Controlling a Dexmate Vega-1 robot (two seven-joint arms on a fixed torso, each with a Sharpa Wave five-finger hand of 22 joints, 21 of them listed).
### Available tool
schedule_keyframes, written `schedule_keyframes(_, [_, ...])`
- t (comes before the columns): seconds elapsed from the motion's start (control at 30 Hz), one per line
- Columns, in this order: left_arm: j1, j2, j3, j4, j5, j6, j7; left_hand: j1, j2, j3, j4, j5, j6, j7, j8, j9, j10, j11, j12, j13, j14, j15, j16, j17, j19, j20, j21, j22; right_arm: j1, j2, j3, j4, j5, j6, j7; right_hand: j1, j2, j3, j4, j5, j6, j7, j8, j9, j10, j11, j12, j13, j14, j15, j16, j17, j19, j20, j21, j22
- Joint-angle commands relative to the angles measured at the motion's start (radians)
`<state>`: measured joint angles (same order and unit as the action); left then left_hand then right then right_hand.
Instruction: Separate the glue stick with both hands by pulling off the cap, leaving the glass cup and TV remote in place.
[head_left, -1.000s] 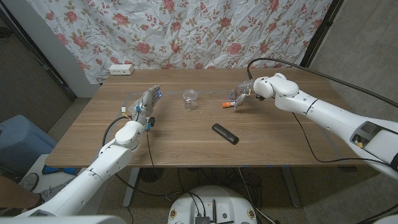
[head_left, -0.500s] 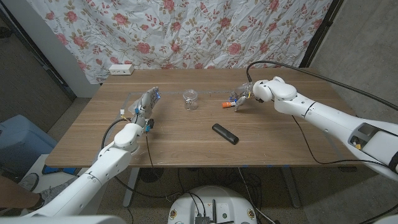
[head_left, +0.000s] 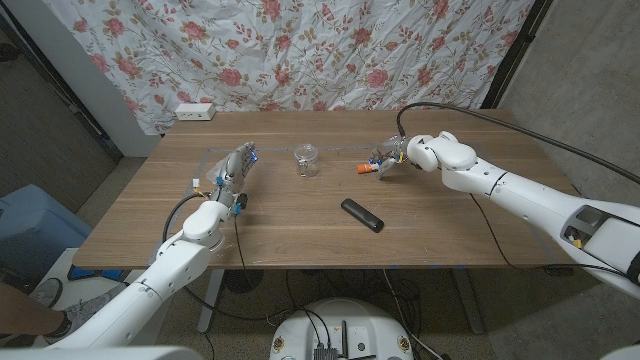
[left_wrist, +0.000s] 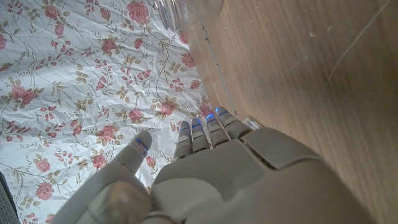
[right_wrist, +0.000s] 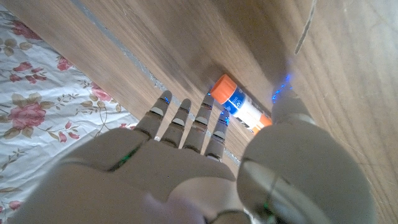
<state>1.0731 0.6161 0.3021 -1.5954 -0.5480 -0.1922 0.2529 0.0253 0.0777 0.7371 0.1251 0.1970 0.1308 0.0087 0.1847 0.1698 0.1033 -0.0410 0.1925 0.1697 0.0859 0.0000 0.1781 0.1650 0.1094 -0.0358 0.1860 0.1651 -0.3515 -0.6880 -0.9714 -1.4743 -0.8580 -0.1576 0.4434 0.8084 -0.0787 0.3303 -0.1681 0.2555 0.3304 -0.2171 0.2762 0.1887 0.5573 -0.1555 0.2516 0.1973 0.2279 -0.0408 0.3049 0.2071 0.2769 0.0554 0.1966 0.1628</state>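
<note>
The brown wood-grain table (head_left: 300, 215) carries a small clear glass cup (head_left: 306, 160), rounded and short, standing upright near the far middle; whether anything is in it cannot be told. Nearer the front lies a slim black rectangular TV remote (head_left: 361, 214), flat on the table and angled across it. The white glue stick with orange ends (right_wrist: 240, 106) is a short smooth cylinder lying on its side on the table, far right of the cup, its long axis running roughly across the table with one orange end toward the cup; in the head view it shows as a small orange spot (head_left: 364, 170) just beside the fingertips. The right robot hand (head_left: 386, 160), pale grey plastic with blue-lit fingertips, reaches down at the stick, its fingers (right_wrist: 186, 118) spread alongside one another and the thumb set apart on the stick's other side, so the stick lies between them; it grips nothing. The left robot hand (head_left: 237, 168) is held above the table at the left, well apart from the cup, fingers (left_wrist: 208, 127) straight and parted, holding nothing. A floral cloth (head_left: 300, 50) hangs behind the table.
</note>
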Motion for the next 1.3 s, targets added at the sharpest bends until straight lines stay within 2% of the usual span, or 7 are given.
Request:
schedule_keyframes(0.03, [-0.001,-0.003,0.003,0.005,-0.005,0.001,-0.010,-0.006,0.073,0.003,-0.002,-0.002,0.008,-0.001,0.001,0.004,0.008,-0.002,-0.003,0.004,-0.002,0.005,-0.004,0.003,-0.005,0.001,0.002,0.004,-0.028,0.004,0.012,0.009,-0.008,-0.007,-0.089,0.017,0.001,0.009,0.005,0.015,0.055,-0.001,0.021,0.006,0.059,-0.019,0.012,0.002,0.042,-0.037,0.018,0.004,0.021,-0.005,-0.002,0.003])
schedule_keyframes(0.2, [-0.005,-0.005,0.004,0.011,-0.010,-0.001,-0.017,-0.007,0.074,0.003,-0.001,-0.002,0.009,-0.002,0.000,0.004,0.008,-0.002,-0.003,0.004,-0.003,0.005,-0.004,0.003,-0.005,0.001,0.002,0.004,-0.042,0.001,0.014,0.008,-0.019,-0.011,-0.134,0.030,-0.002,0.010,0.004,0.024,0.099,-0.002,0.033,0.007,0.097,-0.038,0.014,0.002,0.067,-0.051,0.026,0.006,0.035,-0.014,-0.003,0.003])
schedule_keyframes(0.33, [-0.007,-0.015,0.003,0.021,-0.018,-0.011,-0.021,-0.007,0.074,0.004,-0.001,-0.002,0.011,-0.001,0.001,0.005,0.008,-0.001,-0.003,0.004,-0.005,0.009,-0.004,0.003,-0.005,0.002,0.002,0.004,-0.048,-0.001,0.017,0.010,-0.018,-0.006,-0.159,0.041,-0.002,0.011,0.005,0.032,0.146,-0.003,0.046,0.008,0.144,-0.054,0.016,0.001,0.095,-0.075,0.036,0.009,0.045,-0.020,-0.004,0.003])
schedule_keyframes(0.87, [-0.034,-0.020,0.011,0.048,-0.016,-0.012,-0.032,-0.007,0.077,0.005,0.001,-0.002,0.018,-0.003,0.002,0.005,0.015,-0.005,-0.001,0.004,-0.004,0.010,-0.003,0.003,-0.004,0.003,0.002,0.004,-0.054,0.009,0.020,0.037,-0.019,-0.005,-0.234,0.081,0.010,0.005,0.009,0.041,0.282,-0.004,0.081,0.010,0.257,-0.061,0.009,0.001,0.148,-0.106,0.067,0.022,0.058,-0.028,-0.010,0.003])
schedule_keyframes(1.1, [-0.036,-0.015,0.009,0.045,-0.019,0.000,-0.030,-0.007,0.077,0.006,0.001,-0.002,0.020,-0.003,0.002,0.005,0.015,-0.004,-0.001,0.004,-0.002,0.011,-0.002,0.003,-0.004,0.002,0.003,0.004,-0.051,0.012,0.017,0.052,-0.012,0.012,-0.255,0.103,0.017,-0.002,0.009,0.041,0.363,-0.005,0.104,0.012,0.311,-0.062,0.004,0.001,0.167,-0.120,0.081,0.029,0.063,-0.028,-0.009,0.003])
schedule_keyframes(1.3, [-0.041,-0.017,0.010,0.050,-0.022,0.004,-0.031,-0.007,0.078,0.007,0.001,-0.002,0.020,-0.004,0.001,0.005,0.015,-0.005,-0.001,0.004,-0.002,0.010,-0.002,0.003,-0.003,0.002,0.003,0.004,-0.035,0.016,0.012,0.076,0.000,0.043,-0.263,0.120,0.020,-0.004,0.008,0.040,0.402,-0.006,0.113,0.011,0.339,-0.063,0.000,0.001,0.179,-0.127,0.090,0.032,0.066,-0.031,-0.010,0.003])
